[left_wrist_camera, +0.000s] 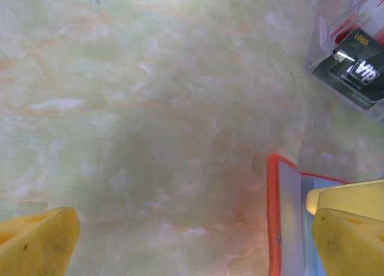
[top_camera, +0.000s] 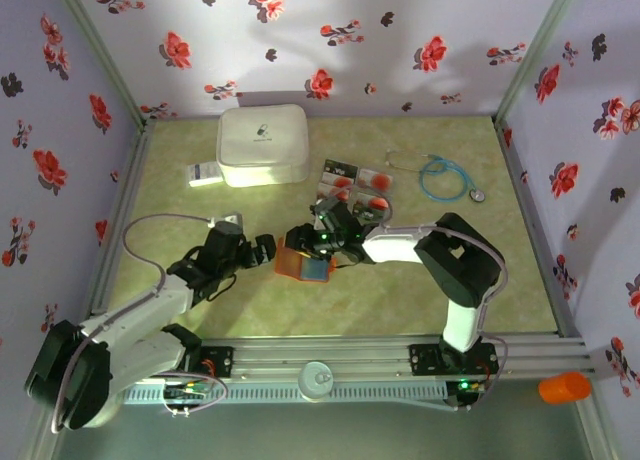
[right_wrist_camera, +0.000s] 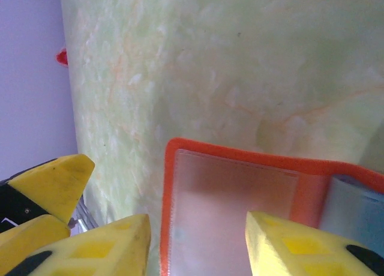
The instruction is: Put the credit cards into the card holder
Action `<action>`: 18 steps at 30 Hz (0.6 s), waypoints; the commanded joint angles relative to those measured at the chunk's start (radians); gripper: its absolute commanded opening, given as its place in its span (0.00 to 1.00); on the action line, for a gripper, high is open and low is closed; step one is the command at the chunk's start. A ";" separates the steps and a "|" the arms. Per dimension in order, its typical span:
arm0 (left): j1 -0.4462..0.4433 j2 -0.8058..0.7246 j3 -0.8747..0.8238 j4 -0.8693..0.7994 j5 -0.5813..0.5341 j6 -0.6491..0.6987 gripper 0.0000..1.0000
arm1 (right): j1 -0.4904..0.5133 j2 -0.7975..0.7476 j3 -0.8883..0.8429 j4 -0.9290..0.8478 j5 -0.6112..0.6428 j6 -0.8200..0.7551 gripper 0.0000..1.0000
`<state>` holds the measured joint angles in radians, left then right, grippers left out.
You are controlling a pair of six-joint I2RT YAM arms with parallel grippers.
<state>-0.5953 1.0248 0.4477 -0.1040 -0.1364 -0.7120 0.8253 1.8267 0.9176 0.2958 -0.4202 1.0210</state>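
The right fingers [right_wrist_camera: 306, 246] are apart, and I see nothing between them. They hang just above the card holder [right_wrist_camera: 240, 192], which lies open on the table [right_wrist_camera: 240, 66]. Its orange-red border goes around a clear, cloudy pocket, and beside the fold there is a bluish-grey inside part. From the right wrist, one fingertip is over the left edge of the pocket and the other is over the part near the fold. I cannot tell if they touch it.

The left fingers [left_wrist_camera: 36, 243] are wide apart and hold nothing. One is over the bare table, the other is over the bluish-grey inside of the card holder [left_wrist_camera: 287, 222]. It does not press on it.

From above, the two arms meet at the card holder [top_camera: 305, 267], a little in front of the middle of the table [top_camera: 400, 290], the left fingers [top_camera: 262, 248] at its left side and the right fingers [top_camera: 312, 242] at its far side. The credit cards [top_camera: 340, 170] lie in a small group further back, just behind the right arm's wrist. From the left wrist, one dark card with the letters VIP shows under clear plastic. A big white case [top_camera: 262, 145] stands at the back left with a white label [top_camera: 205, 174] beside it, and a stethoscope [top_camera: 445, 177] lies at the back right. An orange cylinder [top_camera: 565, 387] is off the table at the near right.
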 commanded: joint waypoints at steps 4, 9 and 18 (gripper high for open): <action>0.008 0.040 0.032 -0.042 0.024 0.041 1.00 | -0.010 -0.013 -0.039 0.017 -0.008 -0.018 0.34; 0.008 0.081 0.059 -0.053 0.040 0.068 1.00 | -0.011 0.015 -0.032 0.022 -0.021 -0.020 0.24; 0.001 0.154 0.106 -0.053 0.075 0.103 1.00 | -0.017 0.058 -0.008 0.006 -0.030 -0.032 0.20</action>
<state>-0.5953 1.1591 0.5205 -0.1436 -0.0811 -0.6437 0.8162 1.8618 0.8890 0.2996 -0.4332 1.0103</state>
